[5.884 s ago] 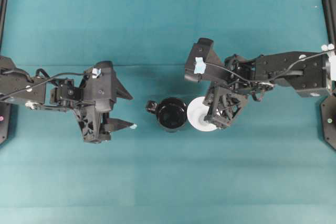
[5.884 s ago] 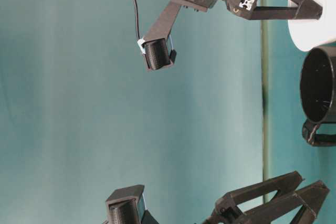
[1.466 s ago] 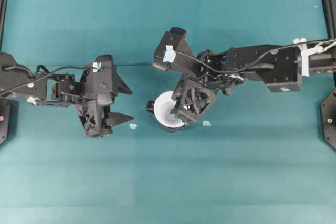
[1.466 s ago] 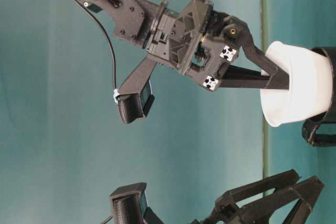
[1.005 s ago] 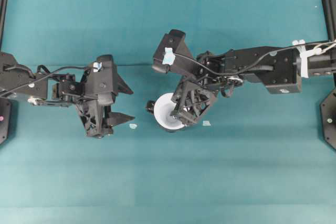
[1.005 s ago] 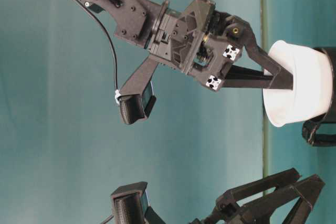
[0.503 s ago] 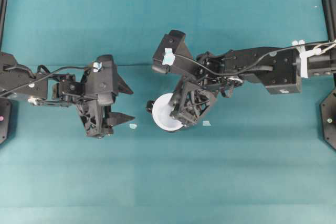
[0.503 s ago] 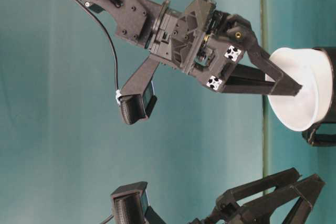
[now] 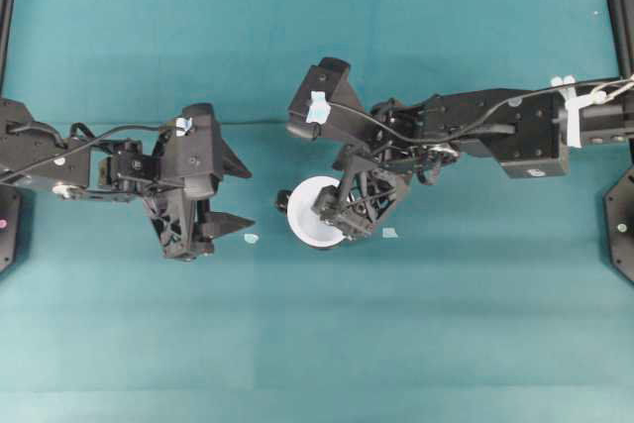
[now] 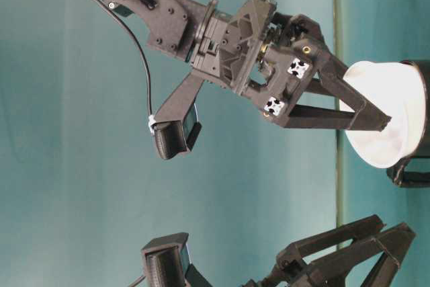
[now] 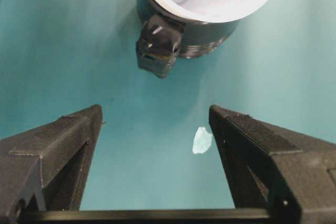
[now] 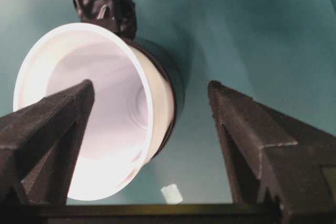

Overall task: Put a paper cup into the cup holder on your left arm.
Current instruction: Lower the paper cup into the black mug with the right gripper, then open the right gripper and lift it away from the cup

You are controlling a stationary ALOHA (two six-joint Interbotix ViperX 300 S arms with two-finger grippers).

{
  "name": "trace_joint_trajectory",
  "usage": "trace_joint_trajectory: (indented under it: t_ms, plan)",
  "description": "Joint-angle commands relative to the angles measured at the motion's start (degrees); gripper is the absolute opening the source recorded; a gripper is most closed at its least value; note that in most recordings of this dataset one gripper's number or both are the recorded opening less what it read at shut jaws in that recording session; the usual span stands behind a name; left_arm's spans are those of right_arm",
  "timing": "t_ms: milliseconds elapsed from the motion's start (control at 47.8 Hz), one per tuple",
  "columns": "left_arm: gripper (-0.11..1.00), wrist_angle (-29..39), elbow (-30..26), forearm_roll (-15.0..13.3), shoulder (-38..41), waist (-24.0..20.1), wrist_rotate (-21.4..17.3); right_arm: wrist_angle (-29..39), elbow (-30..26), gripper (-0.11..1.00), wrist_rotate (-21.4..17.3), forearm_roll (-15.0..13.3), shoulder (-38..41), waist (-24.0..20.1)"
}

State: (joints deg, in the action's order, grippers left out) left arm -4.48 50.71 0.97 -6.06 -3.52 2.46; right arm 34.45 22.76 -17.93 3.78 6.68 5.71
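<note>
Teal cloth covers the whole bench, and near its middle the paper cup (image 9: 310,207) sits nested in the cup holder (image 11: 207,38), its rim tilted rather than level. With its fingers spread apart, the right pincer (image 12: 149,95) has one inside the cup's mouth and one outside, gripping nothing, while the left pincer (image 11: 152,116) hangs wide apart and empty just beside the holder. Pulling back at an angle, the inner finger might catch the rim and tip the cup out
</note>
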Motion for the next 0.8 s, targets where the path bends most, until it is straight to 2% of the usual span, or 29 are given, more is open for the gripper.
trace_joint_trajectory:
  t_ms: [0, 272, 775]
  plan:
    - [0.87, -0.44, -0.70, 0.09, -0.09, -0.09, 0.00, -0.35, -0.79, 0.77, -0.35, 0.00, -0.79, -0.26]
    - [0.87, -0.44, -0.79, 0.09, -0.09, 0.00, 0.00, -0.09, -0.53, 0.77, -0.26, -0.26, -1.76, -0.09]
    - [0.87, -0.35, -0.70, 0.09, -0.09, 0.00, 0.09, 1.05, 0.70, 0.77, -0.26, -0.70, -8.44, 0.26]
